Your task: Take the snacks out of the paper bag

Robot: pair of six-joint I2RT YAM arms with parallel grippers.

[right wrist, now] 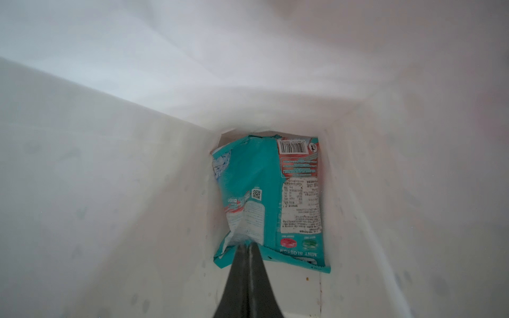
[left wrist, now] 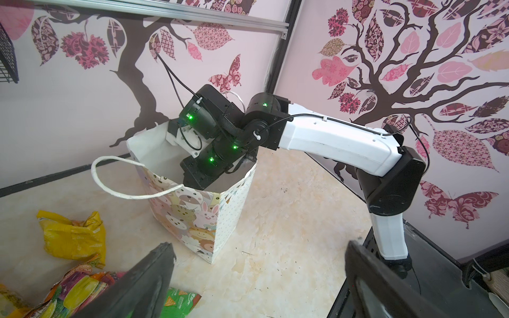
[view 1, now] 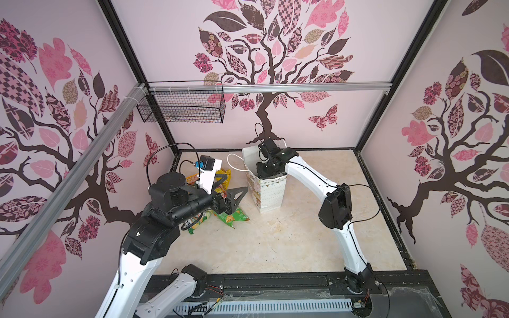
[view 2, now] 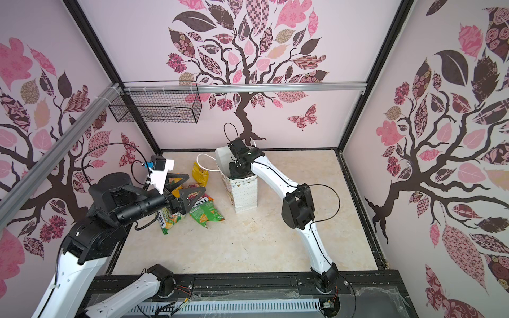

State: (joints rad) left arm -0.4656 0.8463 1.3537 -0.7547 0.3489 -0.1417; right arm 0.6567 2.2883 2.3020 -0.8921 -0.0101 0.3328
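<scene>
Far on the left, a black wire basket (view 1: 181, 107) hung on the wall. In front of it, my left tool (view 1: 234, 183) (view 2: 197, 183) (left wrist: 260, 245) hung over the left part of the surface (view 1: 275, 242). Its jaws stood wide open and had hold of nothing.

Under and around that tool, a heap of snacks (view 1: 197, 223) lay on the surface, outside the bag. An orange packet (view 1: 191, 180) lay at the far left of the heap. A yellow packet (view 2: 200, 176) (left wrist: 71, 239) lay at the far end, close to the bag. A green packet (view 1: 232, 217) (view 2: 206, 216) lay at the near right of the heap.

Just right of the heap, the paper bag (view 1: 268, 195) (view 2: 245, 195) (left wrist: 192, 217) stood upright with its mouth open. It was far back on the surface, about in the middle. One white cord handle (left wrist: 129, 196) drooped over its left side, toward the heap.

My right arm (view 1: 303, 170) (left wrist: 330, 137) came in from the right, over the rim of the bag and down inside. In both top views the bag hid my right tool. The right wrist view showed my right tool (right wrist: 246, 245) deep in the bag with its jaws pressed shut. Its tips pinched one end of a teal packet (right wrist: 261, 198), the end with the words "MINT BLOSSOM". That packet lay flat on the bottom of the bag, its back side with the bar code facing up.
</scene>
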